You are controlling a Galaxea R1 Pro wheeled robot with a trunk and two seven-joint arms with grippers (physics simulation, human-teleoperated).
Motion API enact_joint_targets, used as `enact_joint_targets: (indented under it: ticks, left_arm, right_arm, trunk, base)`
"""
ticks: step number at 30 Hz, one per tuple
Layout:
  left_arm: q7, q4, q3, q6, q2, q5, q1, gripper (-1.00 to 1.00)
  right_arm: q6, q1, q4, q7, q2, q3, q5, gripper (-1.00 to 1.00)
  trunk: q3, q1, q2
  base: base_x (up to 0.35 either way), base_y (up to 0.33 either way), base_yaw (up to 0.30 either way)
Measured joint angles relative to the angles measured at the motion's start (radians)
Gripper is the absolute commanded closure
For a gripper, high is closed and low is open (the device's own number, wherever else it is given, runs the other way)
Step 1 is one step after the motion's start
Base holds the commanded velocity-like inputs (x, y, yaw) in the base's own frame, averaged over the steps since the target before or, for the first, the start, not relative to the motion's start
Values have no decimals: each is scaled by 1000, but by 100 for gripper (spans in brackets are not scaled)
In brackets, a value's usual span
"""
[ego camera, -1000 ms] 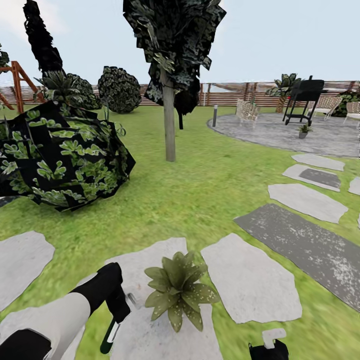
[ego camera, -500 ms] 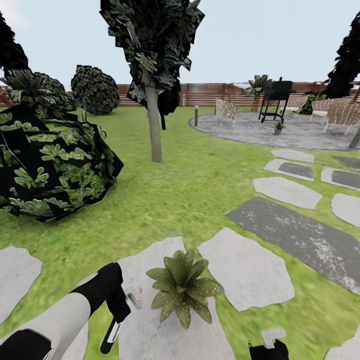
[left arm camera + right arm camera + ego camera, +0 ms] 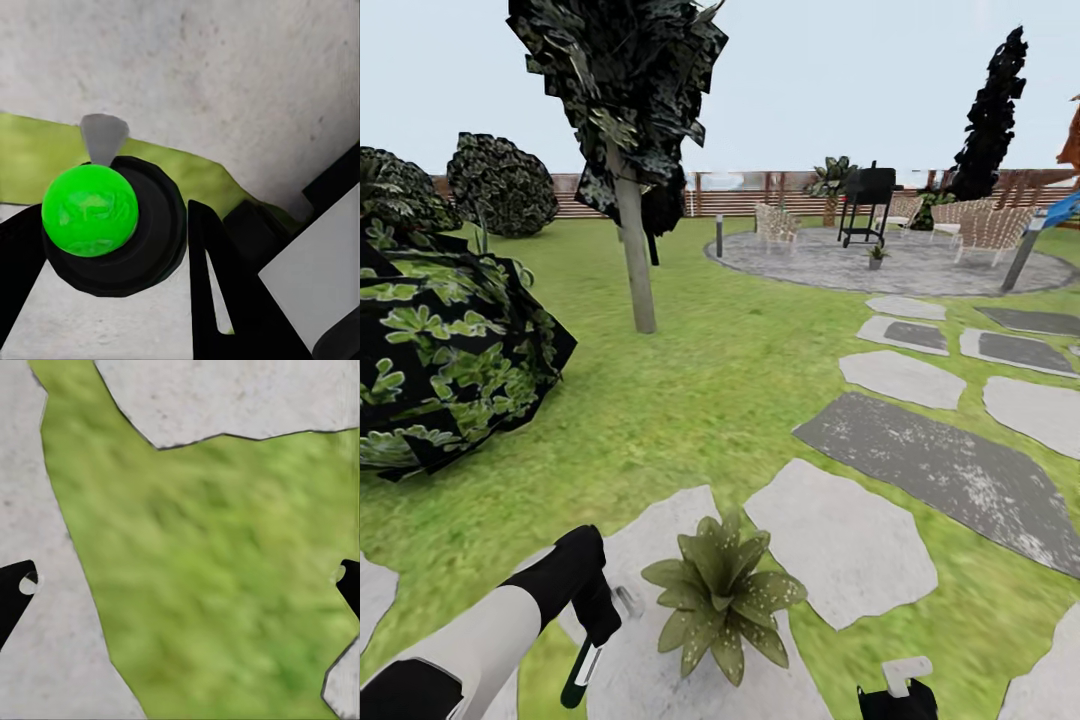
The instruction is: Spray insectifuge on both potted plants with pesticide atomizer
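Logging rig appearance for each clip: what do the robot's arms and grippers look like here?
In the head view the left arm has a smooth white shell that turns into a glossy black wrist section toward the left gripper. The left wrist view shows flat, black, tapering fingers. The right gripper has black fingertips, each with a small round hole; its black housing carries a white block.

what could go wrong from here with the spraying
The left gripper holds the dark spray bottle with the bright green mark pointing down at a pale stepping stone, so spray may miss the speckled green rosette plant beside it. The small potted plant on the far grey paved circle could be left untreated.
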Motion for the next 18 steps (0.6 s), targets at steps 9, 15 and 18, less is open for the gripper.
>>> enact_joint_targets:
  ticks: [9,15,18]
  left_arm:
    - [0,-1,-3,-2,0,0,1,100]
    - [0,0,-3,-1,0,0,1,100]
    - [-1,0,-2,0,0,-1,1,100]
  right_arm:
    - [0,0,0,0,0,0,0,-100]
    - [0,0,0,0,0,0,0,-100]
    - [0,0,0,0,0,0,0,-100]
  trunk:
    - [0,0,0]
    - [0,1,0]
    - [0,1,0]
  base:
    - [3,0,-221]
    - [-240,58,-261]
    - [-286,210,-261]
